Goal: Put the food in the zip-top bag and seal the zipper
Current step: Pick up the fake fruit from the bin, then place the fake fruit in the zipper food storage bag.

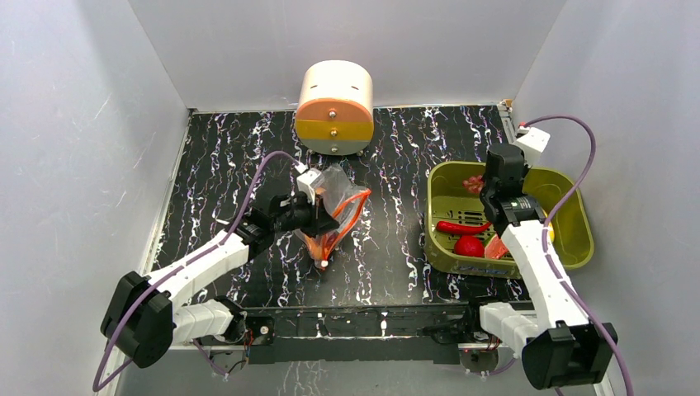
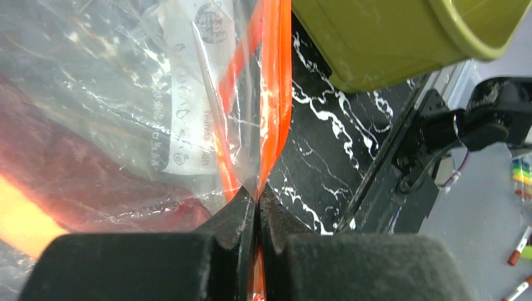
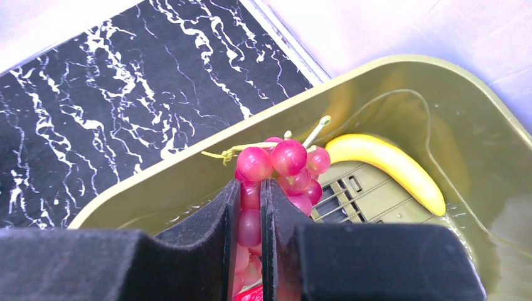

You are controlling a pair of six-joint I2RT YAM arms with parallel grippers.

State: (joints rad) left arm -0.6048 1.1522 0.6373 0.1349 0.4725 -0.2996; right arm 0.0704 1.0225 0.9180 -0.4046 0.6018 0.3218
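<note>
The clear zip-top bag (image 1: 334, 206) stands at mid-table, its orange-red zipper (image 1: 351, 216) running down the right edge to a small white tab (image 1: 324, 264). My left gripper (image 1: 312, 213) is shut on the zipper strip (image 2: 276, 94), the jaws (image 2: 257, 195) pinching it. Reddish-brown and orange shapes show blurred inside the bag (image 2: 94, 188). My right gripper (image 1: 489, 188) is above the olive-green bin (image 1: 578, 239), shut (image 3: 250, 185) on a bunch of pink-red grapes (image 3: 279, 164). A yellow banana (image 3: 389, 166), red chili (image 1: 462, 225), red round fruit (image 1: 469, 246) and pinkish slice (image 1: 496, 248) lie in the bin.
A round cream, orange and yellow drum (image 1: 334, 107) stands at the back centre. White walls close the table on three sides. The bin's near corner (image 2: 389, 44) sits close to the right of the bag. A black rail (image 1: 371, 322) runs along the front edge.
</note>
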